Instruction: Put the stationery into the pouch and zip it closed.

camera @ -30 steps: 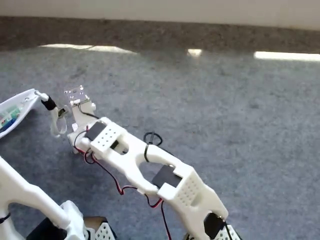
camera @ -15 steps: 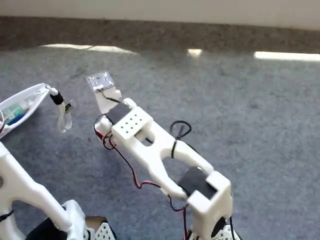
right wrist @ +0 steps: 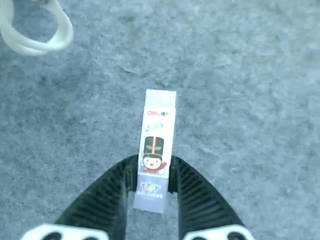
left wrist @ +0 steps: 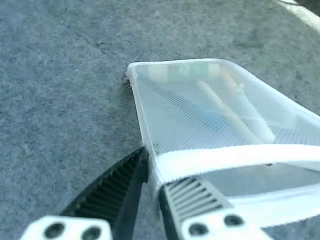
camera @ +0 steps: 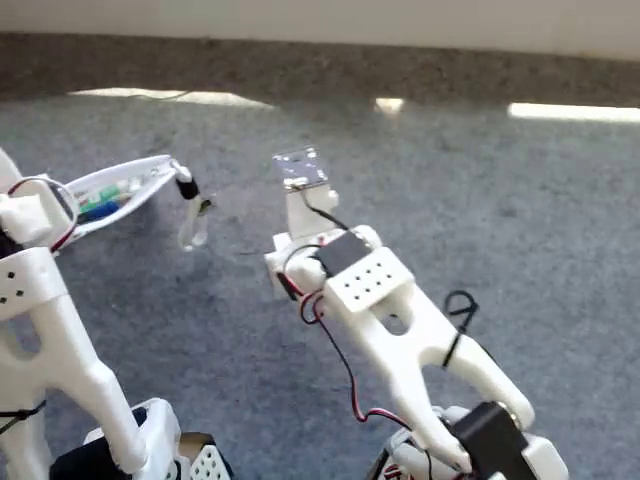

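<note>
The right gripper (right wrist: pixel 151 164) pinched a small stationery packet (right wrist: pixel 158 135) by its near end, black fingers pressed against both long sides. The rest of the packet jutted out past the fingertips toward the far side. To its left, the left gripper (left wrist: pixel 152 164) was clamped on the white band along the edge of the mesh pouch (left wrist: pixel 210 115), which stretched away from the fingers. Pale stick-shaped items (left wrist: pixel 235 117) lay inside the mesh.

From above, the pouch hung at the left. Its black zip pull (camera: pixel 185 187) and white cord loop (camera: pixel 190 232) pointed toward the packet, near it but apart.

Under both arms spread a grey carpeted surface (camera: pixel 520 230). On its far side ran a darker band (camera: pixel 300 65) with bright patches of light (camera: pixel 570 110) and a pale wall strip (camera: pixel 300 15).

The frame edge cut off the pouch's right end in the left wrist view, and I could not tell whether its zip was open or shut.
</note>
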